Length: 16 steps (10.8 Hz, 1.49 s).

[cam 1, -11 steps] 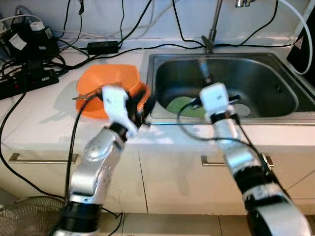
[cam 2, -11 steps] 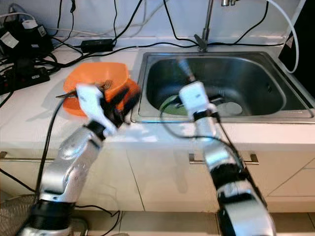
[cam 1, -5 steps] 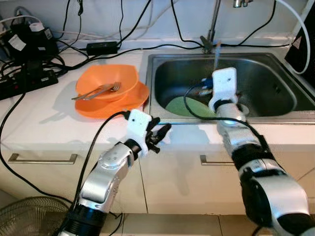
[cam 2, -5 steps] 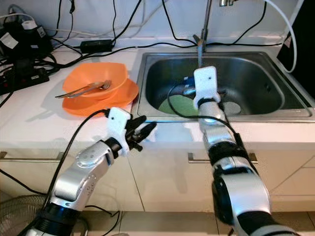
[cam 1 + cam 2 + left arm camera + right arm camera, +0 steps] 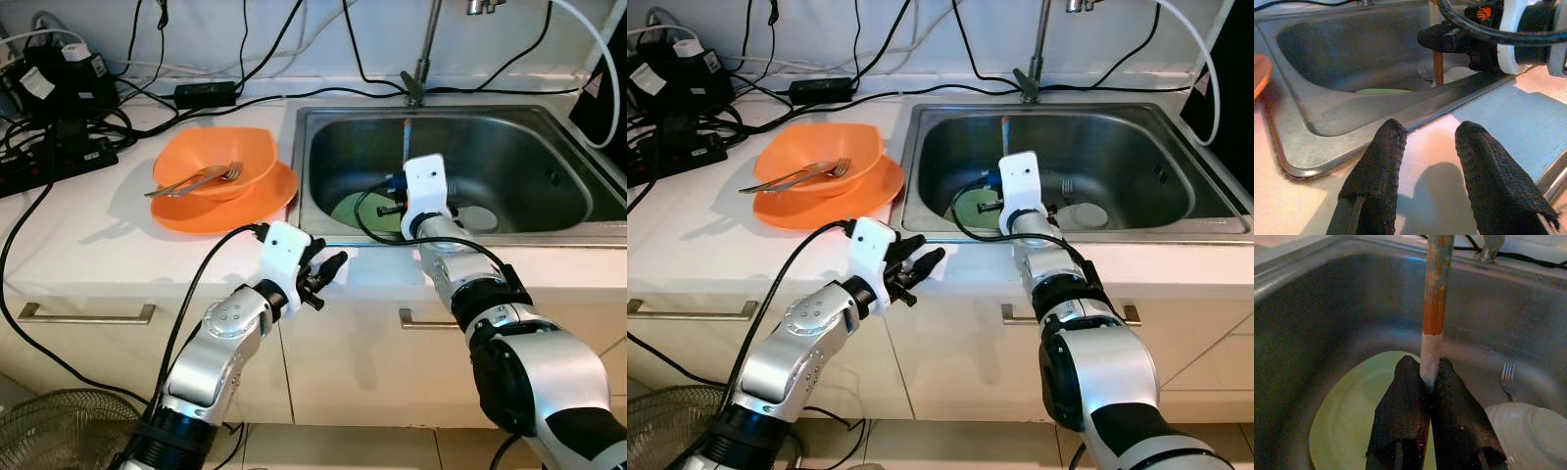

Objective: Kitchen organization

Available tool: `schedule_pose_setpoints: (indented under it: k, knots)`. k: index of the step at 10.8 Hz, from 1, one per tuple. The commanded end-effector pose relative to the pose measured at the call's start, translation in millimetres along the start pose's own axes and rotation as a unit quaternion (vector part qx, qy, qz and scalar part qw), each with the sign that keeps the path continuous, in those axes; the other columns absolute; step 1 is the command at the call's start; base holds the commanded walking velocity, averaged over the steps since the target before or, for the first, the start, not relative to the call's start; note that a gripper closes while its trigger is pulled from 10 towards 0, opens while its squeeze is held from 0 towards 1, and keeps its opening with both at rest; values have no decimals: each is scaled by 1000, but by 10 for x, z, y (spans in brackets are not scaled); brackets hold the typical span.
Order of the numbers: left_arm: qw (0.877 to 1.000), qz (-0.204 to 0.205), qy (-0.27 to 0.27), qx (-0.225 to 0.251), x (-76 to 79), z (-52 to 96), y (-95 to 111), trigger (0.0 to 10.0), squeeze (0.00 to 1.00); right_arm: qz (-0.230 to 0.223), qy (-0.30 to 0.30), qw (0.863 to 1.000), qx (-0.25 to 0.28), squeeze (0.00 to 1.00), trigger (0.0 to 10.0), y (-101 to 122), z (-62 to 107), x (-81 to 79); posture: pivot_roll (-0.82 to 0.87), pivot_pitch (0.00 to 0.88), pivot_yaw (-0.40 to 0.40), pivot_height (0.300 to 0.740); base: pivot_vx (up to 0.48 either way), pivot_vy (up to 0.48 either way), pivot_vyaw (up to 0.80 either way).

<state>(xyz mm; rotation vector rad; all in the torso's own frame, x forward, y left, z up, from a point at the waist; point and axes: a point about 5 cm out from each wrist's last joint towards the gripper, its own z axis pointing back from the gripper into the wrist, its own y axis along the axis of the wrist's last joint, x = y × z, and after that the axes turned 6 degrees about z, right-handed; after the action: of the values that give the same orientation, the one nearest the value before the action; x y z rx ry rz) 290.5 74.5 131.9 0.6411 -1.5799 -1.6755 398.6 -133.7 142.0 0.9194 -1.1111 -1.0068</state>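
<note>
Over the sink [image 5: 549, 230], the right tool [image 5: 1431, 382] pinches a thin stick [image 5: 1436, 298] at a pale band partway along it, the two black fingers [image 5: 1403, 406] closed tight on it, so that the orange-brown shaft stands upright above the basin. Below it lie a green plate [image 5: 1352, 431], a white dish [image 5: 1528, 431] and a fork [image 5: 1507, 377]. The stick looks light, stiff and narrow, likely a chopstick, and its worn, possibly wet surface may slide or swivel between the pads; a hold nearer the middle would probably steady it better than this grip. The left tool [image 5: 1430, 161] hovers with fingers parted and holding nothing over the bench [image 5: 88, 255], just short of the sink rim. On the bench sits an orange bowl [image 5: 211, 162] on an orange plate [image 5: 274, 191], with cutlery [image 5: 196, 179] in the bowl.
</note>
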Motion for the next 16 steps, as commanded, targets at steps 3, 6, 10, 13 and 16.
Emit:
schedule_pose_setpoints:
  k: [3, 6, 10, 13, 16]
  knots:
    - [1000, -6, -1, -5, 19, 1, 19, 10000, 0, -19, 19, 999, -46, 0, 10000, -111, 5, -75, 159, 0, 13, 740, 0, 0, 0]
    - [1000, -7, -2, -12, 22, 7, -4, 10000, 0, -42, 22, 997, -67, 0, 10000, -170, 14, -82, 165, 0, 13, 740, 0, 0, 0]
    - [1000, -8, -6, -19, 35, 17, -29, 10000, 0, -49, 21, 996, -74, 988, 10000, -190, 17, -78, 166, 0, 18, 740, 0, 0, 0]
    - [1000, -8, -8, -21, 44, 12, -38, 10000, 0, -48, 21, 997, -61, 0, 10000, -163, 14, -84, 160, 0, 20, 740, 0, 0, 0]
    - [1000, -7, -6, -20, 45, 8, -37, 10000, 0, -21, 15, 998, -55, 373, 10000, -149, 12, -67, 163, 0, 17, 740, 0, 0, 0]
